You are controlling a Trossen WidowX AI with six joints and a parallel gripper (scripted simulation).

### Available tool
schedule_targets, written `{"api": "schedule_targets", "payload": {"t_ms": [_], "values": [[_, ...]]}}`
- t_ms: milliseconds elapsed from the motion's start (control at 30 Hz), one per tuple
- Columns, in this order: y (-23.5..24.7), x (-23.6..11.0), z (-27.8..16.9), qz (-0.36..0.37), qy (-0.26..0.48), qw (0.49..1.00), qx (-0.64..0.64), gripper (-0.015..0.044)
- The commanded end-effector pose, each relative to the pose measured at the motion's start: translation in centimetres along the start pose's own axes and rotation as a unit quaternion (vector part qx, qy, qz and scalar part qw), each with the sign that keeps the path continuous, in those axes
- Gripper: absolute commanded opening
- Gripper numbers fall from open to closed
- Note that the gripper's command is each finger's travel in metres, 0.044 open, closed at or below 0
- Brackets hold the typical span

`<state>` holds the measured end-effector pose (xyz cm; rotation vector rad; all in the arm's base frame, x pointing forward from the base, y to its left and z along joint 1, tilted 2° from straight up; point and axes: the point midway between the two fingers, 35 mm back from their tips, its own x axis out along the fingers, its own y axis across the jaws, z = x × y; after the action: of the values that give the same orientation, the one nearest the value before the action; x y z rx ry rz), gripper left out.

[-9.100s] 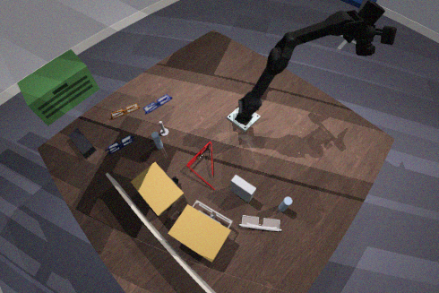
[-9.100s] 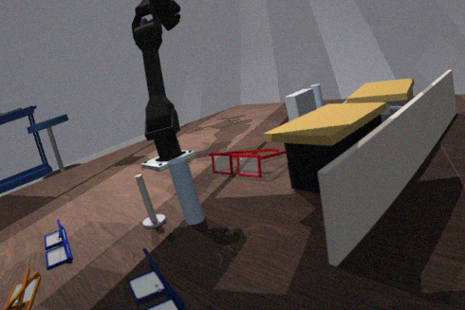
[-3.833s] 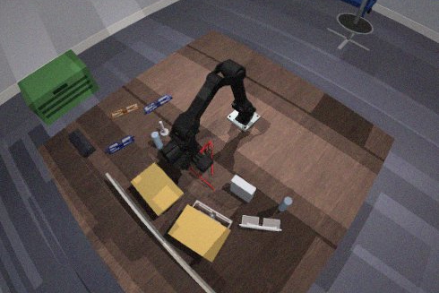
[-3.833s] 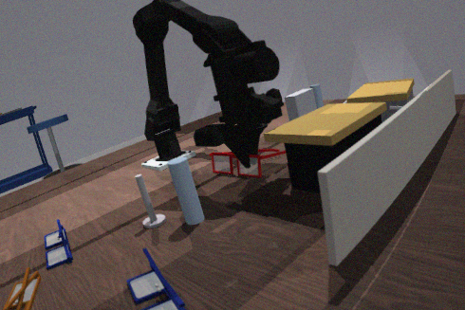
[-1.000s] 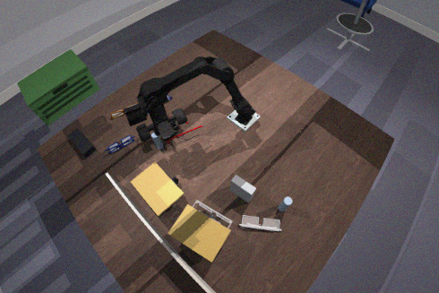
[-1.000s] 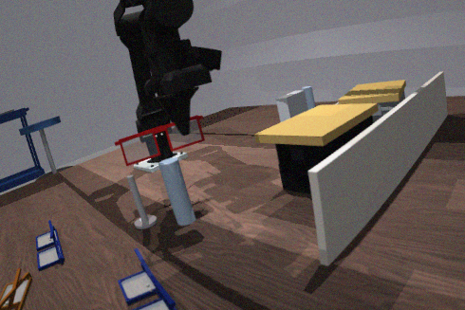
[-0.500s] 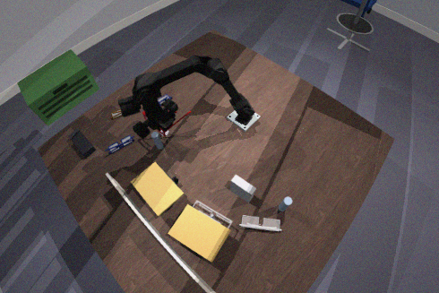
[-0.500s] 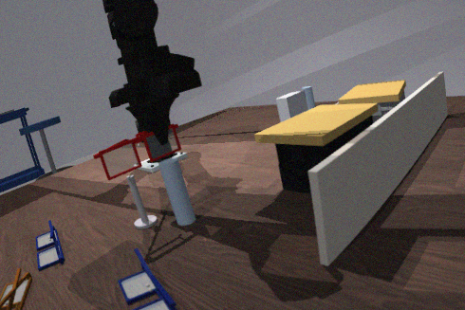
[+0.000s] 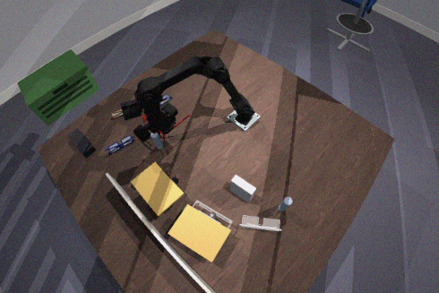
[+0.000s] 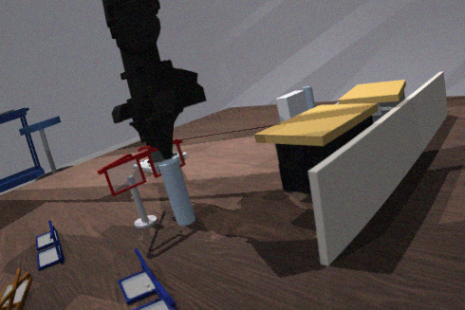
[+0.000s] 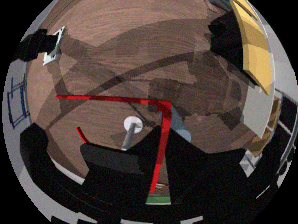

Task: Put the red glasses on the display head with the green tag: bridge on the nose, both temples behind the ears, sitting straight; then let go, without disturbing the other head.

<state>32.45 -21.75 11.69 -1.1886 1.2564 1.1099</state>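
The red glasses point(image 9: 181, 122) point(image 10: 110, 183) point(image 11: 110, 99) are off the table, beside the thin white post and the light blue cylinder. My gripper point(image 10: 166, 155) point(image 11: 162, 129) is shut on their red frame; in the top view the arm hides the fingertips. In the exterior view the frame slants slightly, and the fingertips are close to the cylinder's top; contact cannot be told. The black display head point(image 10: 296, 170) point(image 11: 226, 36) stands under the nearer yellow board, away from the gripper, with a small green tag point(image 11: 212, 35). The other head is mostly hidden under the second yellow board point(image 9: 199, 232) point(image 10: 372, 91).
A light blue cylinder point(image 9: 157, 142) point(image 10: 177, 193) and a white post point(image 10: 139, 203) point(image 11: 131, 131) stand by the gripper. A pale upright panel point(image 9: 152, 228) point(image 10: 380, 165) runs behind the heads. Blue glasses point(image 9: 120, 144) lie nearby. A white box point(image 9: 243, 188) stands farther right.
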Motion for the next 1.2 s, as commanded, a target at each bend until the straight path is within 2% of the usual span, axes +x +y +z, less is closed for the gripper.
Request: {"api": "schedule_targets", "payload": {"t_ms": [0,1167], "values": [[0.5,2.8,0.2,0.017,-0.007,1.000,-0.002,0.0000],[-1.2,3.3,2.0,0.016,-0.008,1.000,-0.002,0.0000]]}}
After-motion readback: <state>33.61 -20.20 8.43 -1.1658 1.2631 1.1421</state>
